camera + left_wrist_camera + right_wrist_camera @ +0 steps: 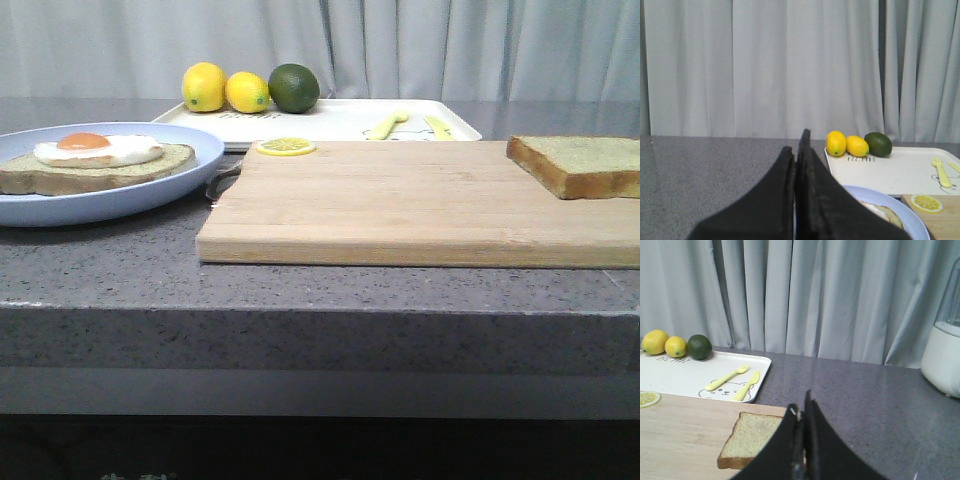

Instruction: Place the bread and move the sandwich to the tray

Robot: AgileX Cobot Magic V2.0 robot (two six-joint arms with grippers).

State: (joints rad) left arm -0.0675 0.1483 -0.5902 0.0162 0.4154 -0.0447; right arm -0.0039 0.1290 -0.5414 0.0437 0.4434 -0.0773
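Lying flat at the right end of the cutting board point(420, 205), the bread point(580, 163) is the first thing to deal with; its pale greenish crumb faces up and its brown crust faces the near edge. Neither arm shows in the front view, so nothing holds it yet. In the right wrist view the right gripper point(802, 440) sits just near of the slice with its dark fingers pressed together, nothing between them. To do this step well, I judge the fingers must spread wider than the slice, come in low along the board and close on opposite crusts, where the bread is firmest; squeezing the soft crumb would likely dent it.

Over on the left, the sandwich point(95, 160) waits on the blue plate point(150, 195), egg and orange yolk upward. The bread should land squarely on it, lowered level so the egg is not pushed sideways. The left gripper point(799, 190) hangs just near of that plate, fingers likewise pressed together and empty.

Farther back lies the tray point(330, 125), carrying two lemons point(225, 90), a lime point(293, 88) and yellow cutlery point(410, 125); its near middle looks the freest spot. A lemon slice point(285, 146) rests on the board's far left corner.
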